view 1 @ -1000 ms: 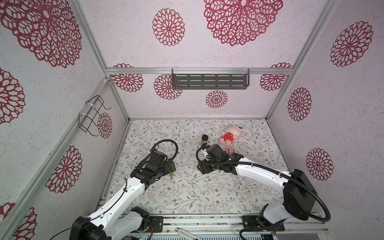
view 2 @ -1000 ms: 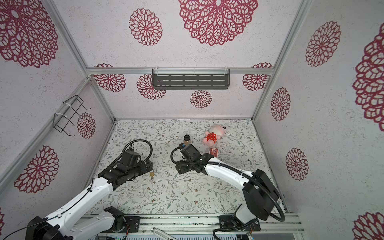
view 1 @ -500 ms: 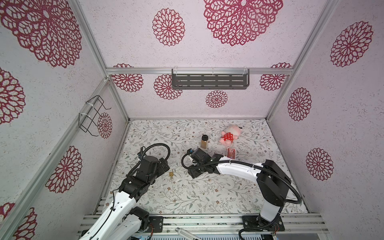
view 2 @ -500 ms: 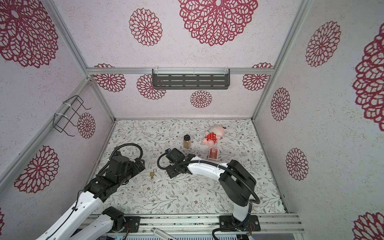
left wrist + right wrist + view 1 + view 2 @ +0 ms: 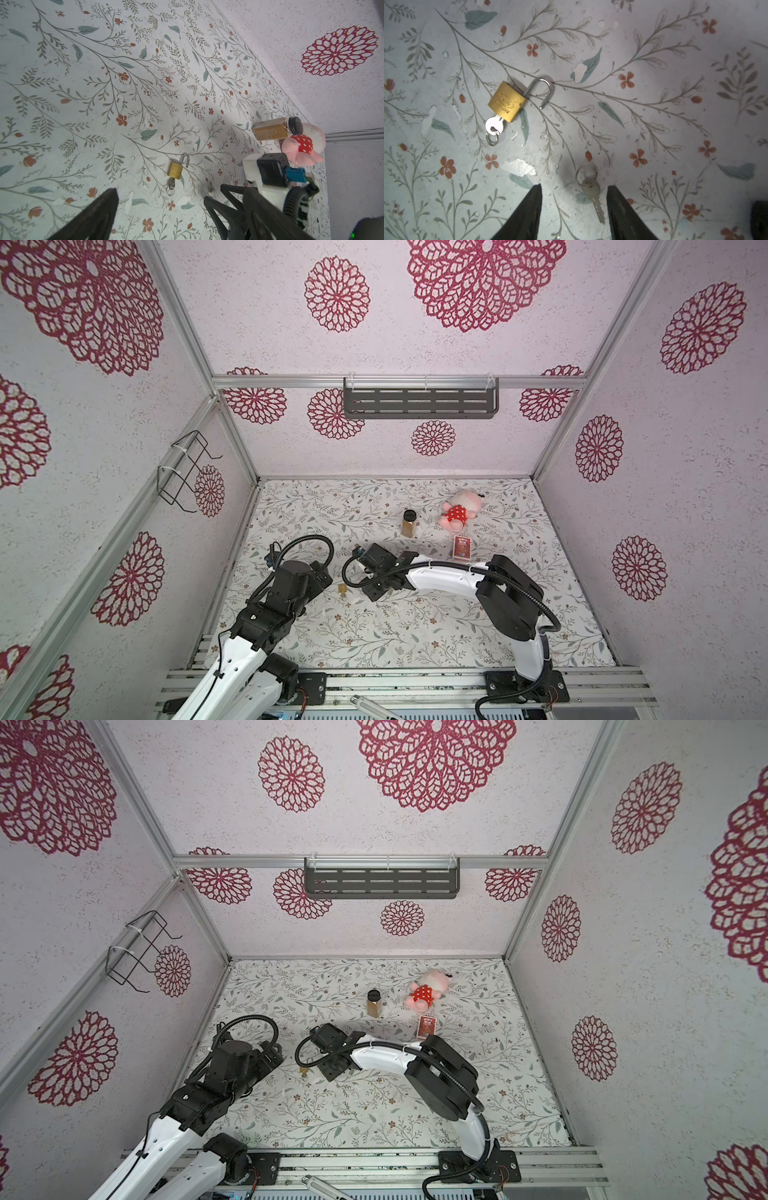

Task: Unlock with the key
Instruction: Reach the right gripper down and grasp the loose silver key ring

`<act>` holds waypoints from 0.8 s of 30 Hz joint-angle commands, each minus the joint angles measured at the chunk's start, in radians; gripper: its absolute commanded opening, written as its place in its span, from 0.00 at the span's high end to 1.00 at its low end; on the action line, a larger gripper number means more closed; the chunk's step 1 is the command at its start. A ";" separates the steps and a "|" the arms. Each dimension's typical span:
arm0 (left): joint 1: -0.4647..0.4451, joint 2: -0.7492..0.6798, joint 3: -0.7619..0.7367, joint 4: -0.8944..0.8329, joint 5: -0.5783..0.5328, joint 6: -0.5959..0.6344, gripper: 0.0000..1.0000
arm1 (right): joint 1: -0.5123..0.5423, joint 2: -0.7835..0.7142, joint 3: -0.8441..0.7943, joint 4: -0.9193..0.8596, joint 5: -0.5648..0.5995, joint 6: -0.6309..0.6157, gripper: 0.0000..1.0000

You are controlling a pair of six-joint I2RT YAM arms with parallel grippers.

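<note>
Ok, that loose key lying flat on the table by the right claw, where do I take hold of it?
Best guess: take the loose key by its rounded head, across the two thin edges, coming straight down. It lies flat, so only the edges offer a pinch; the head is widest. The right claw now straddles it, open.

Padlock (image 5: 506, 101), key (image 5: 494, 124) in it, on the table (image 5: 374, 635) left of middle; jar (image 5: 409, 523), plush (image 5: 457, 512), card pack (image 5: 461, 547) nearer back edge.
</note>
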 commanded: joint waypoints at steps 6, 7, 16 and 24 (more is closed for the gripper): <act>0.011 -0.045 -0.025 -0.007 -0.014 -0.041 0.03 | 0.001 0.022 0.041 -0.023 0.048 -0.007 0.53; 0.011 -0.046 -0.028 -0.007 -0.014 -0.042 0.02 | 0.001 0.023 0.039 -0.018 0.049 -0.005 0.55; 0.013 -0.050 -0.037 -0.009 -0.014 -0.046 0.03 | 0.003 0.044 0.042 -0.004 0.053 0.000 0.64; 0.017 -0.052 -0.048 -0.009 -0.014 -0.048 0.03 | 0.003 0.058 0.044 -0.015 0.084 -0.026 0.69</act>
